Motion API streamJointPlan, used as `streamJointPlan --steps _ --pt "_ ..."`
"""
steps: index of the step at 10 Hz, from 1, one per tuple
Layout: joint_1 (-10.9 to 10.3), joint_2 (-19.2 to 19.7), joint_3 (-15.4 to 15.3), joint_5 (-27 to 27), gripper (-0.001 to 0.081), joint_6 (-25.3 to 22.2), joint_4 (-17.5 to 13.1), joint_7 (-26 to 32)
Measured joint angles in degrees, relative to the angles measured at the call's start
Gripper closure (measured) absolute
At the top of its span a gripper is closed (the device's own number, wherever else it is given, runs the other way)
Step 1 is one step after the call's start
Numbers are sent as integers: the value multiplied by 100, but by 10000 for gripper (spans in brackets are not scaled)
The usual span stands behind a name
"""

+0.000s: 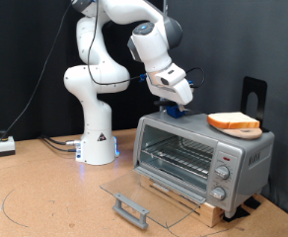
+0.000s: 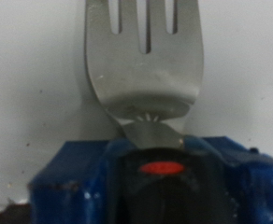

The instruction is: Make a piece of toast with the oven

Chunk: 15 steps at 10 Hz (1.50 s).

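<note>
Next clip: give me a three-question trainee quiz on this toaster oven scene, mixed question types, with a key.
1. True or false: the oven door is open.
2. Where is the toast? A) on the wire rack B) on top of the oven C) on the floor
3. Fill in: the wrist view shows a metal ____ with a black handle.

Key: 1 true, the glass door lies folded down. 2 B, towards the exterior view's right. 3 fork; the gripper hovers over the oven top.
</note>
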State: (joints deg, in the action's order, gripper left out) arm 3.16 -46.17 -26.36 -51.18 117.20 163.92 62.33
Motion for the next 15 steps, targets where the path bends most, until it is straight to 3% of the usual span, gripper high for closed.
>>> streamJointPlan --steps 3,5,6,7,12,15 --pt "51 2 0 150 318 -200 1 -38" --pt "71 10 0 213 71 -312 1 -66" --pt "71 16 -1 214 71 -320 1 -67" --pt "71 23 -2 214 12 -320 1 -67" --pt "71 39 -2 214 -3 -320 1 -69" --pt "85 71 -3 214 405 -319 4 -71"
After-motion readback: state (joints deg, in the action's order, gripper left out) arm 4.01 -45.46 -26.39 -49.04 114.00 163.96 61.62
